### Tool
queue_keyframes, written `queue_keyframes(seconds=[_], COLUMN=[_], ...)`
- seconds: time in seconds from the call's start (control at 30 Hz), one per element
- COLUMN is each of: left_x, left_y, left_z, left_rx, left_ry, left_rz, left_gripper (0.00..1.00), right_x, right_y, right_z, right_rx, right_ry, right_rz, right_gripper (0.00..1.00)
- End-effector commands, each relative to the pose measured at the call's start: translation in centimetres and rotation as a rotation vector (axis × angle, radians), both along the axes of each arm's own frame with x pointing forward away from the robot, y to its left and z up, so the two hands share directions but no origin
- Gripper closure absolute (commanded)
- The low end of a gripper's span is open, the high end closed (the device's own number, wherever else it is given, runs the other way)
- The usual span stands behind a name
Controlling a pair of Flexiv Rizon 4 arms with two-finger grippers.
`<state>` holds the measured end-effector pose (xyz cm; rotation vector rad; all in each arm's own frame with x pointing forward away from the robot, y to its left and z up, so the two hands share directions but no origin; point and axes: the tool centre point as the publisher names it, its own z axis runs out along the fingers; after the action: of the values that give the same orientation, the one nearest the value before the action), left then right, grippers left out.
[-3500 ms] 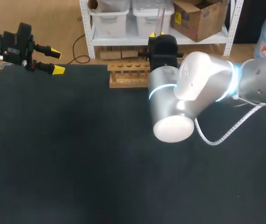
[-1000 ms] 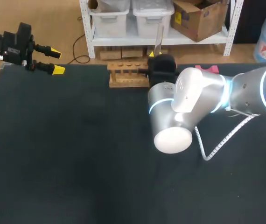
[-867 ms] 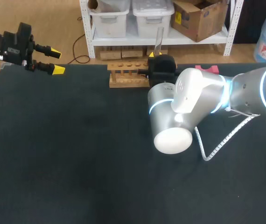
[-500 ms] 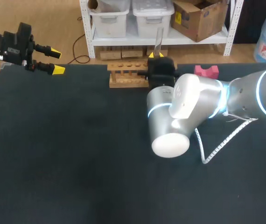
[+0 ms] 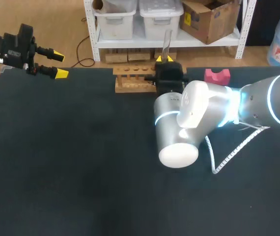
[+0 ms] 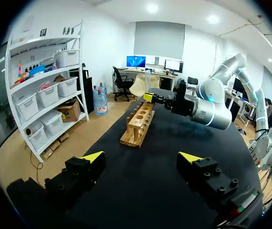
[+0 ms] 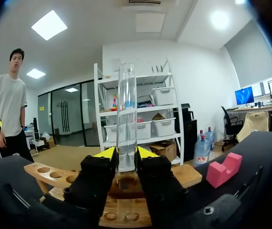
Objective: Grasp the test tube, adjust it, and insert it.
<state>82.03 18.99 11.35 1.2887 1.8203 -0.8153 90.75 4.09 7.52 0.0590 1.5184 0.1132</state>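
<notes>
At the far edge of the bench, the right end effector is closed on the test tube, its two yellow-tipped fingers pressing the glass from opposite sides. The tube stands upright with its open mouth up, at the end of the wooden rack nearest that arm. This pose looks chosen for a straight downward insertion, since a vertical tube should meet a hole squarely rather than catch on its edge. A pink block lies on the bench just beyond that end of the rack.

The left end effector is spread wide and holds nothing. It hangs over the far left corner, well apart from the rack, probably parked there to leave the other arm room.

In the head view, the right arm's bulky wrist covers the rack's end and the tube's lower half. In the right wrist view, the glass shows in the gap between the fingers. I cannot tell which hole the tube's bottom lines up with, nor whether it has entered one.
</notes>
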Motion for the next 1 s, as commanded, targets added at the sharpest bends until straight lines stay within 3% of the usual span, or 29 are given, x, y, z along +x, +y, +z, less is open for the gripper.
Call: queue_keyframes(seconds=[0.03, 0.27, 0.53, 0.77, 1.0], left_x=[0.1, 0.1, 0.1, 0.1, 0.1], left_y=[0.0, 0.0, 0.0, 0.0, 0.0], left_z=[-0.1, -0.1, -0.1, -0.1, -0.1], left_rx=[0.0, 0.0, 0.0, 0.0, 0.0], left_ry=[-0.001, -0.001, -0.001, -0.001, -0.001], left_rz=[-0.002, -0.002, -0.002, -0.002, -0.002], left_gripper=[0.0, 0.0, 0.0, 0.0, 0.0], right_x=[-0.1, -0.4, -2.0, -4.7, -6.0], right_y=[-0.5, -1.1, -2.0, -1.9, -2.3], right_z=[0.2, 1.1, 3.0, 4.1, 4.7], right_rx=[-0.007, 0.015, 0.08, 0.145, 0.224], right_ry=[-0.021, -0.002, 0.095, 0.218, 0.295], right_rz=[0.183, 0.184, 0.276, 0.495, 0.695], right_gripper=[0.0, 0.0, 0.0, 0.0, 0.0])
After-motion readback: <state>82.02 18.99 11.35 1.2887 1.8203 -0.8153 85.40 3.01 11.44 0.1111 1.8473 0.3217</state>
